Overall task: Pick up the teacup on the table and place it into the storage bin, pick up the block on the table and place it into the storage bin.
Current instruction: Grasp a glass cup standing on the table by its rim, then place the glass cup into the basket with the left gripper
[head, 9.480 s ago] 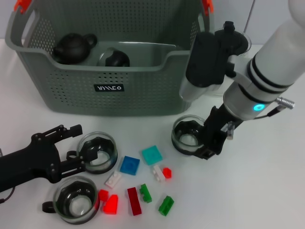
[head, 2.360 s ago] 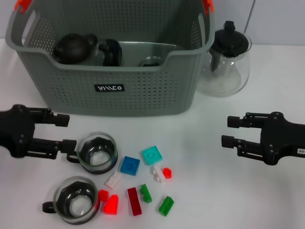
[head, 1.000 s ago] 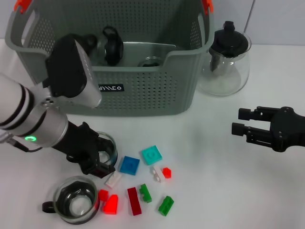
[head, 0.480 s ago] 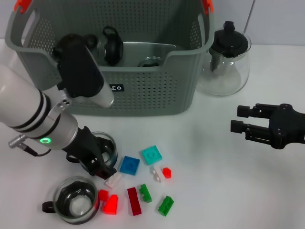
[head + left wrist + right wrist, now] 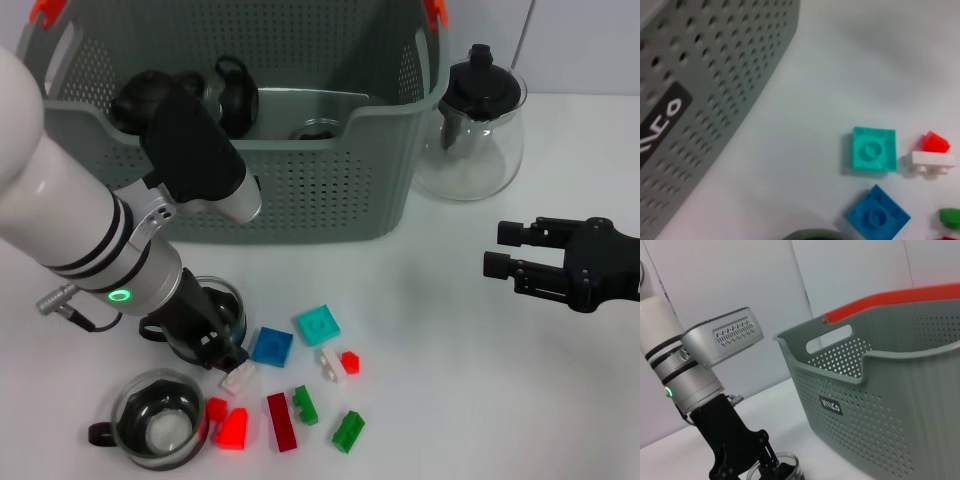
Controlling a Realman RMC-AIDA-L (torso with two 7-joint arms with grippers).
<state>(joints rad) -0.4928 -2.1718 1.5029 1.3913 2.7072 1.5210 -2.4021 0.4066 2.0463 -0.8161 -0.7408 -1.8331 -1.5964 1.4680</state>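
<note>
A glass teacup [image 5: 228, 300] with a black insert stands in front of the grey storage bin [image 5: 300, 135]. My left gripper [image 5: 212, 340] is down at that teacup's rim and covers most of it. The right wrist view shows the same left gripper [image 5: 767, 462] at the teacup [image 5: 787, 467]. A second teacup [image 5: 155, 420] stands nearer me. Loose blocks lie right of the cups, among them a blue block [image 5: 272, 346], a teal block [image 5: 318, 325] and a white block [image 5: 238, 377]. My right gripper [image 5: 498, 250] hovers open and empty at the right.
A clear glass teapot [image 5: 475, 130] with a black lid stands right of the bin. Inside the bin lie a dark teapot [image 5: 135, 100] and glassware [image 5: 318, 130]. Red [image 5: 281, 421] and green [image 5: 348, 431] blocks lie near the front edge.
My left arm has swung in from the left and lowered onto the upper teacup, shifting slightly right over the last half second. The right gripper has risen and moved sideways.
</note>
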